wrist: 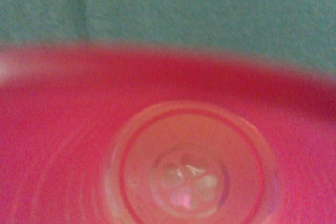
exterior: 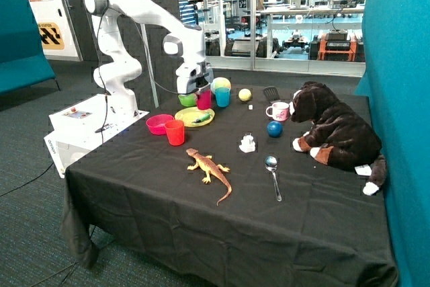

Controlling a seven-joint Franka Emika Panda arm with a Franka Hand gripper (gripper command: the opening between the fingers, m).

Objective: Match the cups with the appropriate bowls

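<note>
Poised low at the far side of the black-clothed table [exterior: 134,193], with the gripper [exterior: 195,89] right on top of the magenta-pink cup [exterior: 203,101]. Impossible to tell from either view how far open it is or whether it has hold of the cup. In the wrist view, nothing but the inside of that cup [wrist: 184,171], round base and all, with teal beyond the rim.

Taking 12 o'clock as the far edge in the outside view:
- Magenta-pink cup at 12 o'clock of the yellow-green plate [exterior: 195,117], just beside the lime green bowl [exterior: 186,100], which sits at the cup's 9 o'clock. Resting or lifted: cannot tell.
- Teal cup [exterior: 222,97] at its 3 o'clock, close by.
- Magenta-pink bowl [exterior: 159,124] at 9 o'clock of the plate, apart from the gripped-over cup, with a red cup [exterior: 175,132] touching or nearly touching at its 4 o'clock.
- Toy lizard [exterior: 209,168] at 6 o'clock of the plate, well apart; spoon [exterior: 272,176] at the lizard's 3 o'clock.
- Plush dog [exterior: 332,129] along the 3 o'clock side, white mug [exterior: 278,110] near its snout.
</note>
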